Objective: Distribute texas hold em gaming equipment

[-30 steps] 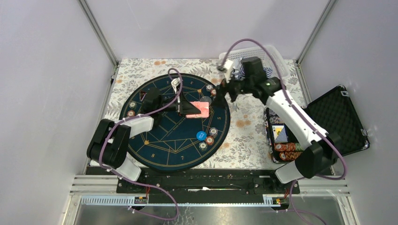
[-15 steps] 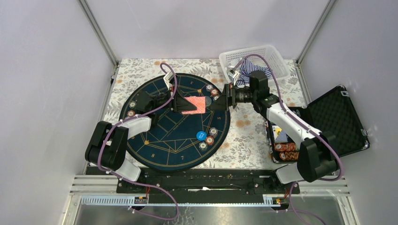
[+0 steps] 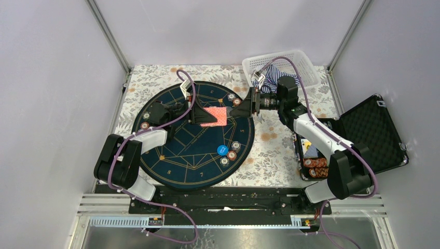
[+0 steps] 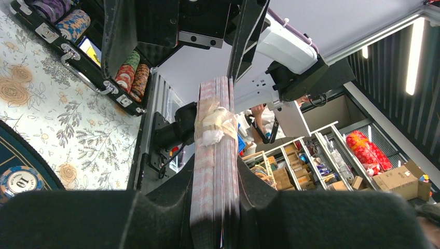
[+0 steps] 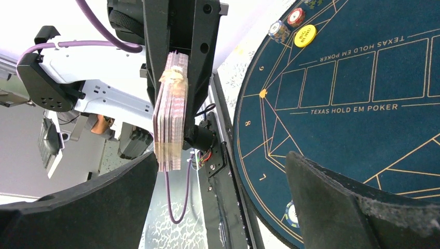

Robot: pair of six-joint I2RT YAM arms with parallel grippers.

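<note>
My left gripper (image 3: 201, 115) is shut on a taped deck of red-pink-backed playing cards (image 3: 216, 116) and holds it above the navy mat (image 3: 181, 161). The left wrist view shows the deck (image 4: 214, 129) edge-on between my pads. My right gripper (image 3: 241, 110) is open and faces the deck's free end from the right. In the right wrist view the deck (image 5: 171, 114) is close to my left finger (image 5: 78, 207); I cannot tell if they touch. Short chip stacks (image 3: 232, 154) and a blue disc (image 3: 221, 150) lie on the mat. A yellow-orange disc (image 5: 304, 36) shows in the right wrist view.
An open black case (image 3: 366, 129) at the right holds more chips (image 3: 316, 165) and cards. A white basket (image 3: 290, 62) with striped cloth stands at the back behind my right arm. More chip stacks (image 3: 146, 120) sit on the mat's left rim.
My right gripper swung down from the mat's back edge and now points left at the deck. My left gripper raised the deck slightly toward the back.
</note>
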